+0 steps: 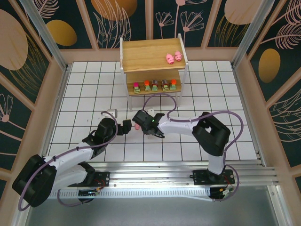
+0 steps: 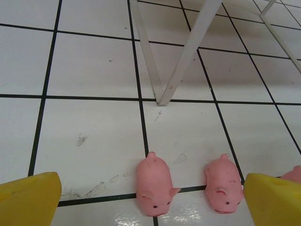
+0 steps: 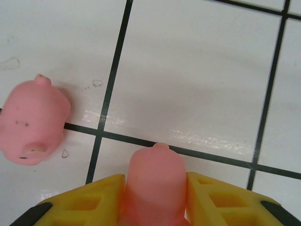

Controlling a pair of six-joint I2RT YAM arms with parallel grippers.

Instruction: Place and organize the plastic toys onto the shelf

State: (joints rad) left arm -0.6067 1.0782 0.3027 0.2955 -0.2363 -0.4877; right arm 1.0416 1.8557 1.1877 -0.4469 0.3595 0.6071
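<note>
Low in the right wrist frame, the right gripper (image 3: pixel 155 195) is squeezing a pink pig (image 3: pixel 154 170). The left gripper (image 2: pixel 150 201) is standing wide open and empty.

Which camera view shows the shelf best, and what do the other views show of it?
The top external view: the whole shelf appears there, both wooden boards and the white frame. The left wrist view catches just its thin white legs.

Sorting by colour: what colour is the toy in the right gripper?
Pink toy; clearest in right wrist view.
</note>
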